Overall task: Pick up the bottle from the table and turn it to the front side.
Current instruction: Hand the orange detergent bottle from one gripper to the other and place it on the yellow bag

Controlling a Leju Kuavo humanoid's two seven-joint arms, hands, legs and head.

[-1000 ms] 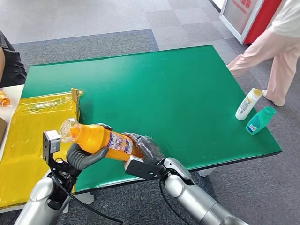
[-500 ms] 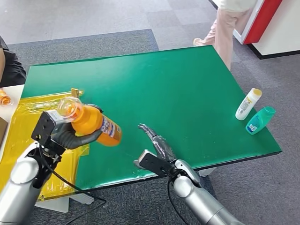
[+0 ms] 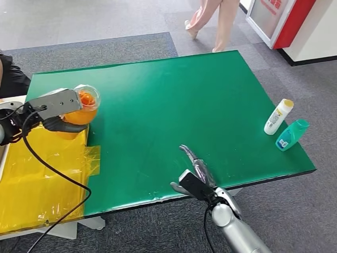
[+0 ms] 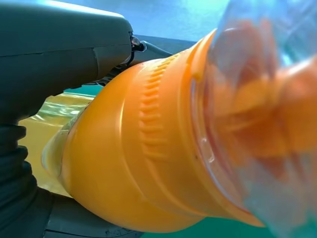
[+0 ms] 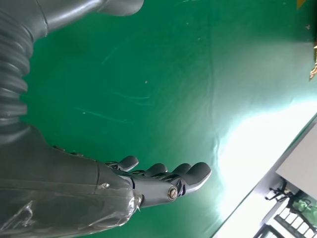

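Note:
My left hand (image 3: 56, 113) grips an orange bottle (image 3: 81, 108) with a clear cap, at the table's left side above the inner edge of the yellow sheet (image 3: 36, 174). Its clear cap points toward the camera in the head view. Up close in the left wrist view, the orange bottle (image 4: 149, 148) lies against my left hand (image 4: 41, 59), its cap blurred. My right hand (image 3: 195, 171) hovers open over the near table edge, fingers stretched out, holding nothing. In the right wrist view the right hand (image 5: 149, 183) hangs over bare green table (image 5: 168, 74).
A white bottle with a yellow cap (image 3: 279, 116) and a teal bottle (image 3: 292, 135) stand near the right edge of the green table (image 3: 179, 95). A person's legs (image 3: 214, 21) pass behind the far edge. A red and white stand (image 3: 290, 21) is at the far right.
My left hand has carried the orange bottle up and to the left, over the yellow sheet, turning its cap toward the camera. The right hand let go of it and drew back right. The person walked left.

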